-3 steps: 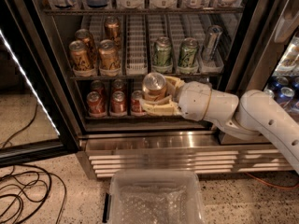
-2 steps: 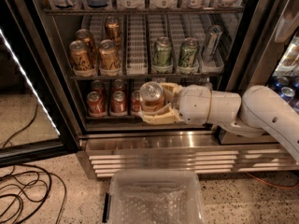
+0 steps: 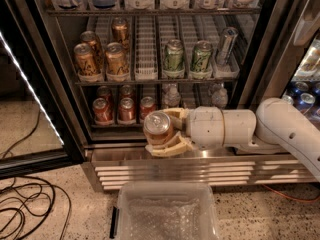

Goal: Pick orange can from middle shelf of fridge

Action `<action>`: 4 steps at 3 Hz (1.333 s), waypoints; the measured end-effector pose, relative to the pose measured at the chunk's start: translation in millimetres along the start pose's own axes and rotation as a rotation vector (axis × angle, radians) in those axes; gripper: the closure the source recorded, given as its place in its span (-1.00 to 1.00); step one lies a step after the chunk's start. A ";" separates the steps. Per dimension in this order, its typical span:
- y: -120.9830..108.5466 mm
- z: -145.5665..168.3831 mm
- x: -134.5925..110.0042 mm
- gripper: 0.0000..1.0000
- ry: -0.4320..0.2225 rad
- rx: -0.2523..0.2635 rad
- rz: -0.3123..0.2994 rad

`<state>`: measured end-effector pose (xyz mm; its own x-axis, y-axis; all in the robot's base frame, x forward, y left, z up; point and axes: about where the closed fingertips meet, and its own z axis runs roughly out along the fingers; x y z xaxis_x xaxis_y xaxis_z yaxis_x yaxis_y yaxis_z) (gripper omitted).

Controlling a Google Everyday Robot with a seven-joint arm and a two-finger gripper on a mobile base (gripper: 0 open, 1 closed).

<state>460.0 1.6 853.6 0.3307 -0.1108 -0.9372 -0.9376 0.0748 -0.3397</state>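
Pincer (image 3: 161, 132) grips orange can (image 3: 158, 128) | can upright | low before fridge (image 3: 200, 167)

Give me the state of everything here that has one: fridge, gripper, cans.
fridge: door open.
gripper: shut on the orange can, in front of the fridge's base.
orange can: held, off the middle shelf.
green cans: upright on that shelf.
silver can: tilted.
red cans: upright.

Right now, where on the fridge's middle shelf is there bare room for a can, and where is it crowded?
Free: the middle shelf's bare lane between the shelved orange cans and the green cans. Crowded: both sides, with a tilted silver can far right. The gripper holds the orange can below, outside the bottom shelf.
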 end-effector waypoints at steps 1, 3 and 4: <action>23.2 3.2 -8.3 1.00 -0.048 -0.038 -0.023; 55.1 17.4 -50.3 1.00 -0.125 -0.103 -0.077; 64.0 18.5 -79.3 1.00 -0.097 -0.116 -0.104</action>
<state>375.8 33.5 904.7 0.4297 -0.0157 -0.9029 -0.9023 -0.0479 -0.4285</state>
